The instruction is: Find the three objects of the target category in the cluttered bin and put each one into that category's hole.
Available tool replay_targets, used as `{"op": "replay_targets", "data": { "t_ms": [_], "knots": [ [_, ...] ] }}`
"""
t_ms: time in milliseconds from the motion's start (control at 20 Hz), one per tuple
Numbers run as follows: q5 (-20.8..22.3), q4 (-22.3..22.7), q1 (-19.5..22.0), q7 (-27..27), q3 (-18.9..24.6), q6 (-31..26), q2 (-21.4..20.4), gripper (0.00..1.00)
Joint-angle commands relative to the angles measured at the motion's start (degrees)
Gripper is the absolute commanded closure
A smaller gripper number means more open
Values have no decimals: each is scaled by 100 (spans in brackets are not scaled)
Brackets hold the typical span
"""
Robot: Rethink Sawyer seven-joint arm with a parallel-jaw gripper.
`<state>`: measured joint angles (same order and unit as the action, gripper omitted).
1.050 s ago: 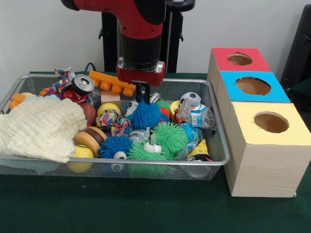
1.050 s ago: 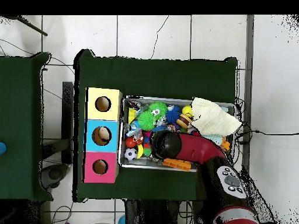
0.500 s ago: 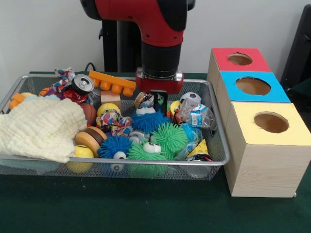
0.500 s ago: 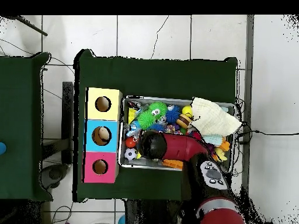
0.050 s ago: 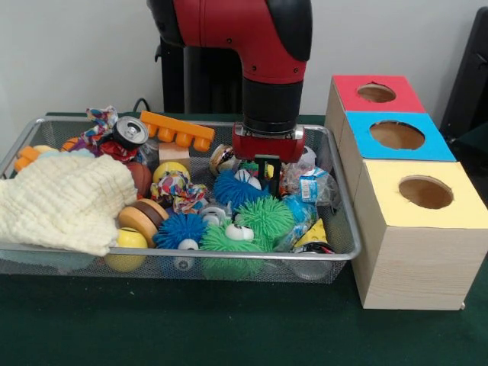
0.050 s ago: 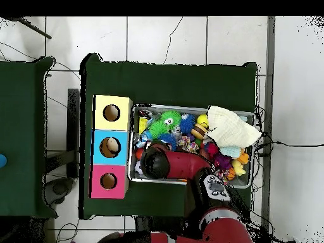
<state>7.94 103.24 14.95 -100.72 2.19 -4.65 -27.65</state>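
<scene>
A: Silver wire-mesh bin [image 5: 175,248], front view first: on dark green surface [image 5: 152,320], heaped with toys. Just beside it, a row of three wooden boxes, each with a round hole on top: red-topped box [image 5: 376,93], blue-topped box [image 5: 396,135], yellow-topped box [image 5: 425,192].

B: And the pincer [image 5: 264,177]?

A: Down inside the bin, toward the end by the boxes, under the red and black arm [image 5: 252,38]. Tip close above a blue spiky rubber ball [image 5: 232,188]; touching or not, cannot tell. Released or clenched, cannot tell either.

B: Around it?

A: Green spiky rubber ball [image 5: 267,215] nearer the front rim. Cream folded cloth [image 5: 65,200] draped over the far end from the boxes. Orange toothed plastic block [image 5: 175,130] along the back rim, with a metal drink can [image 5: 130,132] next to it.

B: Now from overhead.

A: Bin [image 6: 190,106] again on the surface [image 6: 171,79], boxes touching or nearly touching its one short side: yellow-topped [image 6: 112,112], blue-topped [image 6: 109,147], red-topped [image 6: 108,181]. Arm [image 6: 180,163] across the bin's half nearer the robot, its round end level with the gap between blue and red boxes. Pincer hidden beneath it. Cloth [image 6: 231,130] at the opposite end; green spiky ball [image 6: 168,119] uncovered near the yellow box's side.
</scene>
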Motion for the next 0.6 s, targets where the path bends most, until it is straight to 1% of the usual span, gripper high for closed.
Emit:
{"op": "replay_targets", "data": {
  "t_ms": [50,250,350,550,600],
  "knots": [
    [-618,238,-168,-1591,277,402,343,100],
    [-758,280,-132,-1464,288,283,275,100],
    [-874,308,-153,-1445,268,115,174,100],
    [-1074,287,-172,-1384,262,-163,131,100],
    [-1127,286,-163,-1370,275,-231,123,0]
  ]
}}
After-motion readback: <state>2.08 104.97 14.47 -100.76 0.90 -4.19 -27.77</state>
